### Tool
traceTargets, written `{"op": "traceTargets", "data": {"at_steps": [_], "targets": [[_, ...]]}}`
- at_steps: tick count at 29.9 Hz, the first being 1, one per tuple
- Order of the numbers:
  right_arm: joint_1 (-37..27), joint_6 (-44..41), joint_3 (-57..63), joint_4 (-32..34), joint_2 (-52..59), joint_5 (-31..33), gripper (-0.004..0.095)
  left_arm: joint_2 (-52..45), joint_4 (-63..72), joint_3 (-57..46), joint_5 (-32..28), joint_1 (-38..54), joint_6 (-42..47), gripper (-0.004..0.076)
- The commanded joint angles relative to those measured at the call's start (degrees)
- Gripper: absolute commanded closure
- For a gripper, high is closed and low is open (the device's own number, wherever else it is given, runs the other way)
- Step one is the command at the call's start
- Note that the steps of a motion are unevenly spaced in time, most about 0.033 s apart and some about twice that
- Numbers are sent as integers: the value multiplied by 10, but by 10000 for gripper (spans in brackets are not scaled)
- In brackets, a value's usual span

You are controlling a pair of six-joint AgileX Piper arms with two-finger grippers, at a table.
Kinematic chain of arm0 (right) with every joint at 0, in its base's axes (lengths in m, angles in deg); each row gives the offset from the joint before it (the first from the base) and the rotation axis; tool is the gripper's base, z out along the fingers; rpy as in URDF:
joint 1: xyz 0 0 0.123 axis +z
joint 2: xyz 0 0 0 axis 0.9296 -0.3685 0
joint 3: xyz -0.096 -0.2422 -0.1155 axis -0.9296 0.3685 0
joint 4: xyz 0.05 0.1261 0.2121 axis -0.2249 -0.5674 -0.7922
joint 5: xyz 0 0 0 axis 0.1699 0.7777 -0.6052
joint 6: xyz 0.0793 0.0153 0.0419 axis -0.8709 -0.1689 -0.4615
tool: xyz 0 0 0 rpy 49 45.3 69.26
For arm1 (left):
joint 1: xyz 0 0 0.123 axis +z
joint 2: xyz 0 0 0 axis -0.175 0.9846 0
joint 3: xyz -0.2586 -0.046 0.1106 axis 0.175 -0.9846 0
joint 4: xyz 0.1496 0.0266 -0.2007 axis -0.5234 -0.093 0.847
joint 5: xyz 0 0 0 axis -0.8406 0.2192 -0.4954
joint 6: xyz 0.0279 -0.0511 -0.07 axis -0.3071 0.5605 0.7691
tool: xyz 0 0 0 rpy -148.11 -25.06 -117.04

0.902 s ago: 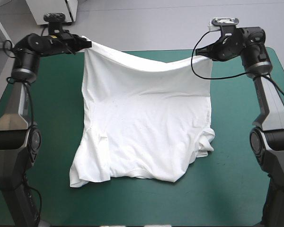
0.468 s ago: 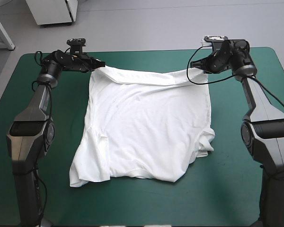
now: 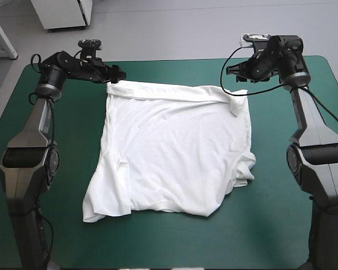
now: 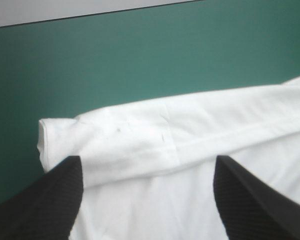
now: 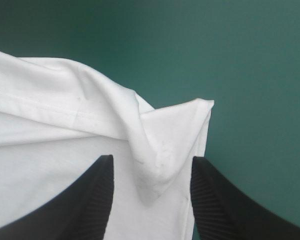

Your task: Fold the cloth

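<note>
The white T-shirt [image 3: 174,152] lies spread on the teal-green cover [image 3: 56,185], its far edge folded into a narrow band. My left gripper [image 3: 117,73] hovers at the shirt's far left corner. In the left wrist view its gripper [image 4: 149,160] is open, the folded hem [image 4: 165,135] lying under and ahead of the black fingers [image 4: 55,200]. My right gripper [image 3: 232,68] is just above the far right corner. It stands open in the right wrist view [image 5: 151,159], with a loose peak of cloth [image 5: 165,135] between the fingers [image 5: 90,195], not pinched.
Teal-green cover shows in strips on both sides of the shirt and along the near edge. The shirt's near right side is bunched into a crumpled sleeve [image 3: 245,169]; a sleeve [image 3: 110,185] lies folded on the near left.
Earlier both grippers held the shirt's far edge up, shut on it. They came down toward the table, opened and let go, and the far edge now rests on the cover.
</note>
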Motion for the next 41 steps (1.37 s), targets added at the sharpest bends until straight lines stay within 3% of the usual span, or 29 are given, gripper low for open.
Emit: {"op": "traceTargets", "data": {"at_steps": [1,4,9,14,19,22,26,34,38,41], "targets": [[-6,-6,-30,-5,54,16,443,-77,-16,19,48,-1,-2,248],[-4,-6,-30,-7,80,16,445,-108,-71,19,129,-1,-1,290],[-4,-6,-12,-5,135,16,492,-163,-95,16,200,-1,49,334],[-4,-7,103,-5,220,16,493,-242,-124,-58,200,-1,80,336],[-4,-15,259,-32,309,16,493,-359,-155,-236,200,-4,131,375],[-4,-2,347,-60,358,16,493,-441,-192,-353,200,-20,219,425],[-4,-2,427,-73,416,15,493,-533,-224,-449,199,-55,266,426],[-4,-2,472,-78,499,15,493,-624,-293,-631,193,-152,365,425],[-4,-2,472,-76,526,15,493,-634,-296,-735,138,-158,406,416],[-4,-2,472,-76,535,15,493,-632,-276,-779,108,-158,406,358]]}}
